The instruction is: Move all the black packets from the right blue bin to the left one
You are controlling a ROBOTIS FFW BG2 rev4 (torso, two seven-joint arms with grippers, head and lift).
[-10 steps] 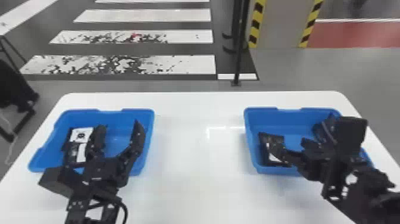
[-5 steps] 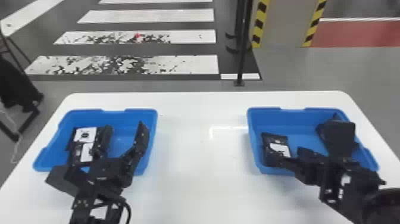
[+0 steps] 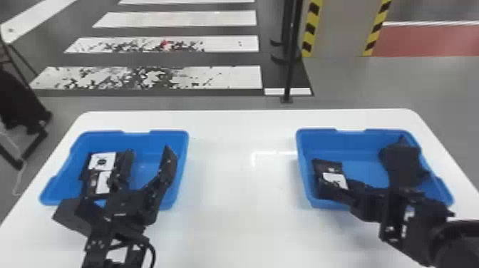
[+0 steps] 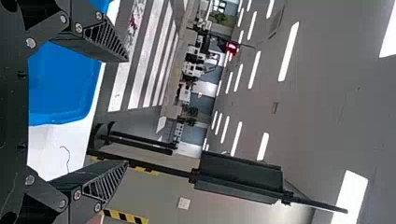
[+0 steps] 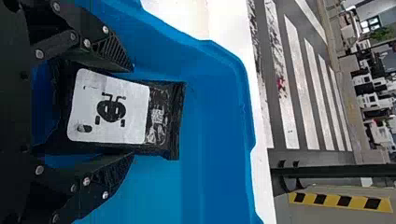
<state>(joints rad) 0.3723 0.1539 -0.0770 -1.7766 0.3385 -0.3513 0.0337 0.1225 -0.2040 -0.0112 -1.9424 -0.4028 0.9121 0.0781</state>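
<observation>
Table [image 3: 235,221], white. Left bin [image 3: 169,139], right bin [image 3: 356,142]: blue. Left gripper [image 3: 148,152]: spread, over left bin. Right gripper [image 3: 360,161]: spread, at right bin. Black packets: two [image 3: 102,161] in left bin; two [image 5: 109,109] in right.

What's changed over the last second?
The right gripper moved down in the right bin, toward a packet there; its fingers stand either side of it, no clear grip yet. The left gripper and left bin's packets look unchanged.
</observation>
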